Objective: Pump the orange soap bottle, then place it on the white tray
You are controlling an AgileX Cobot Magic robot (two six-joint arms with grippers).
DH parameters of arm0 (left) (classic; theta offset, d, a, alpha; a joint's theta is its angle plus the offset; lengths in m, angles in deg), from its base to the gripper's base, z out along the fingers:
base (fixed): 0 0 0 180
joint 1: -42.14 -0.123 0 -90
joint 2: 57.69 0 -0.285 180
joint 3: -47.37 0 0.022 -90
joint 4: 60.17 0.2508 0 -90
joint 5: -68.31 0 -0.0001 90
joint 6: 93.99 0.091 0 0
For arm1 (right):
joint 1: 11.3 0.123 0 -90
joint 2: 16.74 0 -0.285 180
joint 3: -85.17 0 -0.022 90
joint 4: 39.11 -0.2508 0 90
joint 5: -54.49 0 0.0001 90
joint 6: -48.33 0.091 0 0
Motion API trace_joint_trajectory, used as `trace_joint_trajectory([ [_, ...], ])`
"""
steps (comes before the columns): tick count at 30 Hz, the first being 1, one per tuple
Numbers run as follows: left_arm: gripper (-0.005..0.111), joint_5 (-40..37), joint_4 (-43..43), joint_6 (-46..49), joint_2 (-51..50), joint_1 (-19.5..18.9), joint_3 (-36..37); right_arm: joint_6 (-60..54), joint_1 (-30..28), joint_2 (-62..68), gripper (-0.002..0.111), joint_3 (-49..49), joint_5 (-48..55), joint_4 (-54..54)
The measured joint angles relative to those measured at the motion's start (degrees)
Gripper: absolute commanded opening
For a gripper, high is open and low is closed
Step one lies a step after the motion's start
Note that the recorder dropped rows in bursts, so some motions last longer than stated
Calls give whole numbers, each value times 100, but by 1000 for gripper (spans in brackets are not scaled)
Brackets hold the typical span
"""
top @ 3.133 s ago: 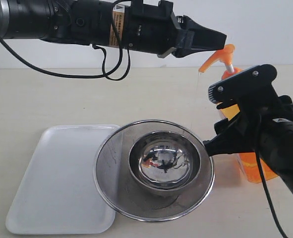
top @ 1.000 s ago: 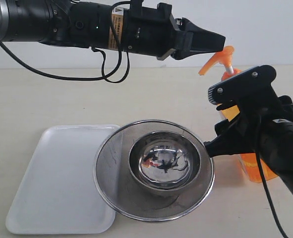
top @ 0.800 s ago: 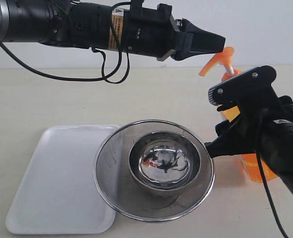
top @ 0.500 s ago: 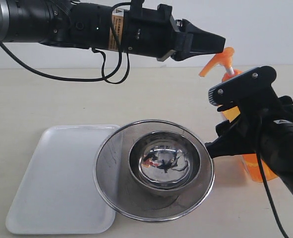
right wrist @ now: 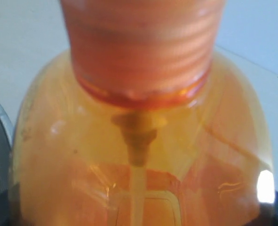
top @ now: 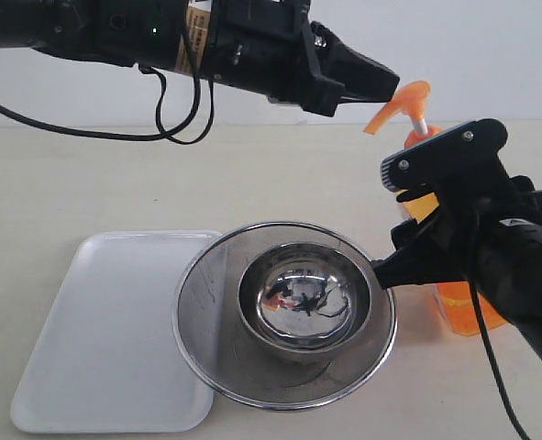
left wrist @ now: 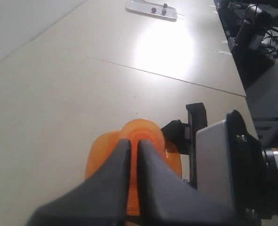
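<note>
The left hand [top: 392,84] has shifted leftward and slightly upward since a moment ago, and the orange soap bottle [top: 456,302] has moved a little toward the strainer. Nearest, a white tray [top: 96,339] lies flat on the pale tabletop [top: 87,183]. A round metal strainer [top: 206,312] overlaps the tray's right edge, with a shiny bowl [top: 303,298] sitting in it. Just right of the strainer the bottle is upright, apart from the tray, with the right hand [top: 387,220] clamped around its body. Farther back and higher, the left hand's fingers [left wrist: 110,188] are pressed together, their tips at the orange pump head [top: 401,94].
</note>
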Motion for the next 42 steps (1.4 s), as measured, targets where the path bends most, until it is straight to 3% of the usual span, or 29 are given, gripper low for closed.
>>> trace_joint_trajectory([
  [22,5,-1173,96,3,2404,-73,114,12,0,0,0,9,35,9],
  [30,5,-1649,96,-19,3400,-535,904,21,0,0,0,9,35,9],
  [42,5,-2352,96,-30,4768,-921,2374,21,0,0,0,9,40,13],
])
